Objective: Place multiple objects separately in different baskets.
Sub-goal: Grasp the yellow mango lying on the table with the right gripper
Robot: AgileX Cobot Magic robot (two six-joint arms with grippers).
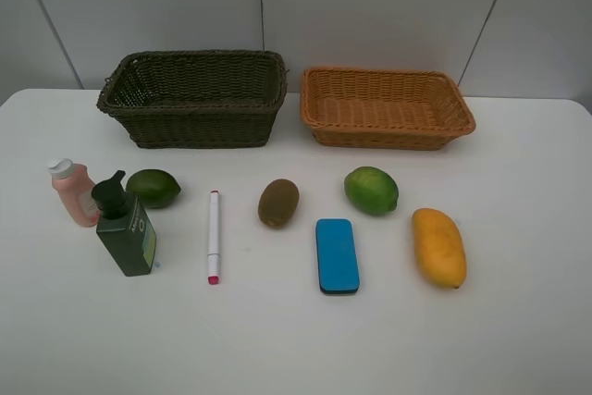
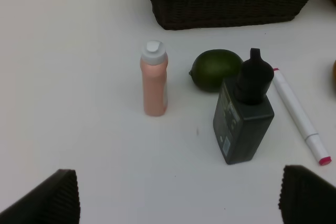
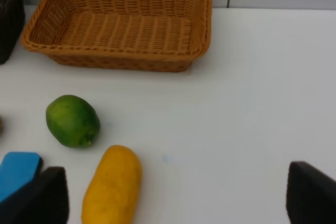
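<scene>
the high camera faces down and forward over the whole table (image 1: 518, 339). each wrist camera looks forward from low and near: the left shares with it the pink bottle (image 2: 154, 85) and dark basket (image 2: 226, 3), the right the mango (image 3: 112, 184) and tan basket (image 3: 121, 24).

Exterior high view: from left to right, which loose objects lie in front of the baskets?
Pink plastic bottle, dark green pump bottle, dark green round fruit, white marker pen, brown oval kiwi, blue rectangular eraser block, light green round fruit, yellow mango.
</scene>
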